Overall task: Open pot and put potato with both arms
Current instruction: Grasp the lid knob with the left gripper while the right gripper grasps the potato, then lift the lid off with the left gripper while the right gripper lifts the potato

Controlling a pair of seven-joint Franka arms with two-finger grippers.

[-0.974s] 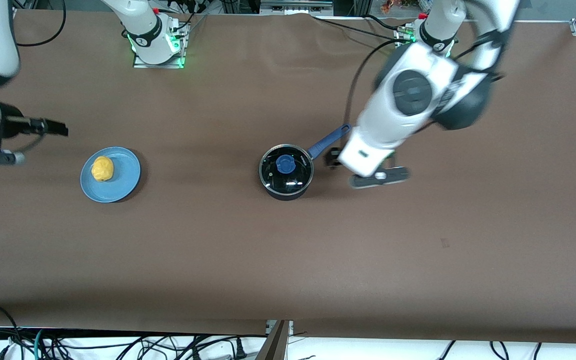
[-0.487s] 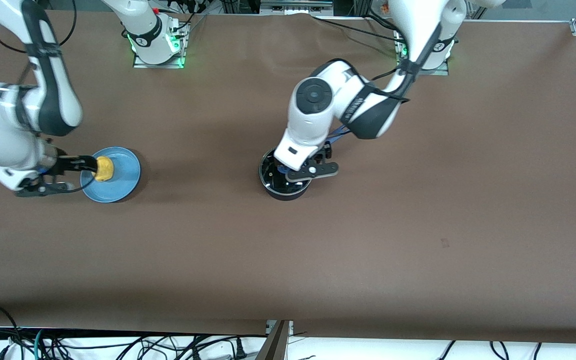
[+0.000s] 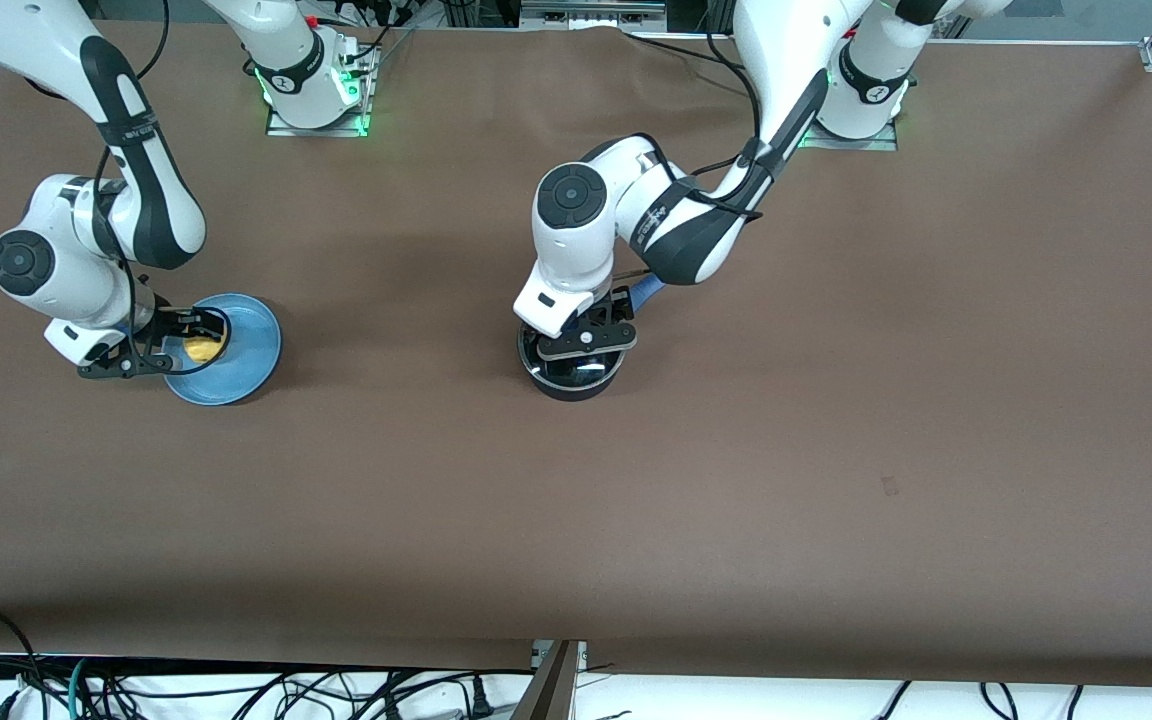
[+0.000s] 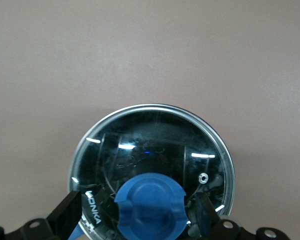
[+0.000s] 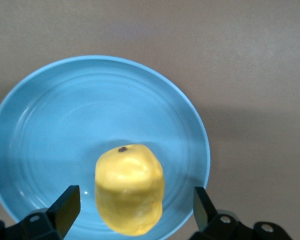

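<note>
The black pot [image 3: 572, 378] stands mid-table with its glass lid [image 4: 155, 150] on; the blue knob [image 4: 150, 207] sits between my left gripper's [image 4: 139, 215] open fingers, which straddle it without touching. In the front view the left gripper [image 3: 586, 335] is right over the lid, and a bit of the blue handle [image 3: 646, 290] shows. The yellow potato [image 5: 130, 189] lies on the light-blue plate [image 5: 50, 115] toward the right arm's end. My right gripper [image 5: 135, 212] is open with a finger on each side of the potato, gaps showing; it also shows in the front view [image 3: 181, 340].
Bare brown table cover all round. The two arm bases [image 3: 311, 85] stand along the table's edge farthest from the front camera. Cables lie below the table's near edge.
Both arms have swung in and come down: the left gripper from beside the pot's handle to over the lid knob, the right gripper from high above the table near the plate almost straight down to around the potato.
</note>
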